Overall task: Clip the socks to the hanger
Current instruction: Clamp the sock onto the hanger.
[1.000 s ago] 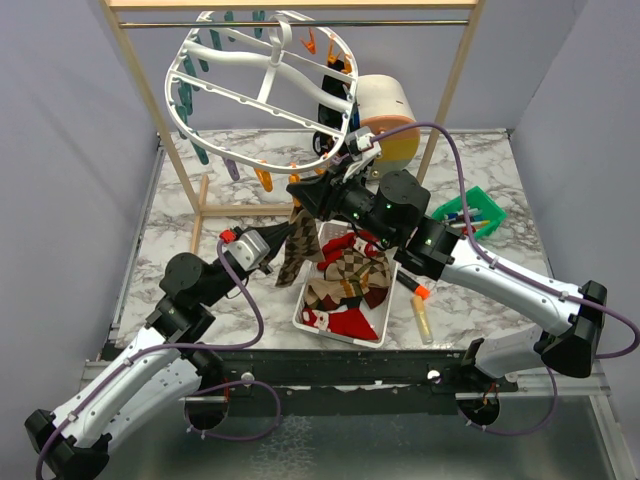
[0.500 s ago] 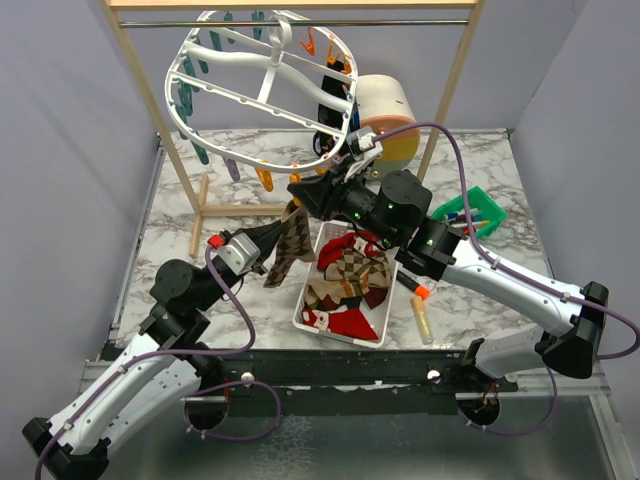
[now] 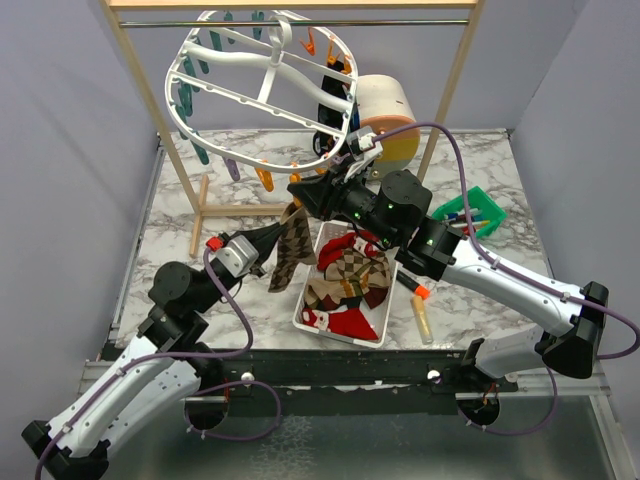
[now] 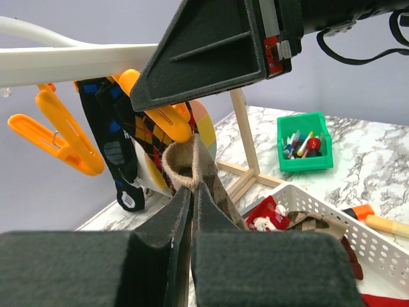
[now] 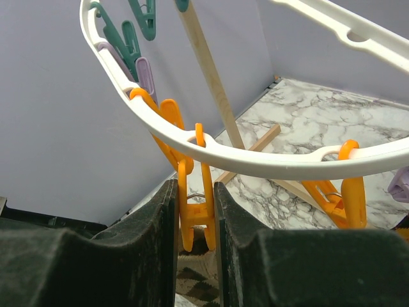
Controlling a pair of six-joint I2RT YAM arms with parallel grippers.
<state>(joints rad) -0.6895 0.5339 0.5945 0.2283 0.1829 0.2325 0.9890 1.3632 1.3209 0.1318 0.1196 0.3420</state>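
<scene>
The hanger [image 3: 262, 85] is a white oval frame hanging tilted from the rod, with teal and orange clips along its rim [image 5: 255, 160]. My right gripper [image 3: 298, 192] reaches under its near edge. In the right wrist view it [image 5: 195, 192] is shut on an orange clip [image 5: 195, 211], one pad against each handle. My left gripper [image 4: 191, 190] is shut on a brown argyle sock [image 4: 192, 167] and holds its cuff just below that clip [image 4: 160, 115]. The sock [image 3: 293, 245] dangles beside the basket. More socks, red and argyle, lie in the white basket [image 3: 305, 318]. A black sock [image 4: 108, 141] hangs clipped to the hanger.
The wooden rack's post [image 3: 160, 130] and floor bar stand behind the left arm. A green bin [image 3: 475, 213] of small items sits at the right. An orange-capped marker [image 3: 420, 292] lies beside the basket. A cream and orange roll [image 3: 388, 110] stands at the back.
My left arm has drawn back a little to the left, still holding the sock under the clip. The right gripper has stayed on the orange clip.
</scene>
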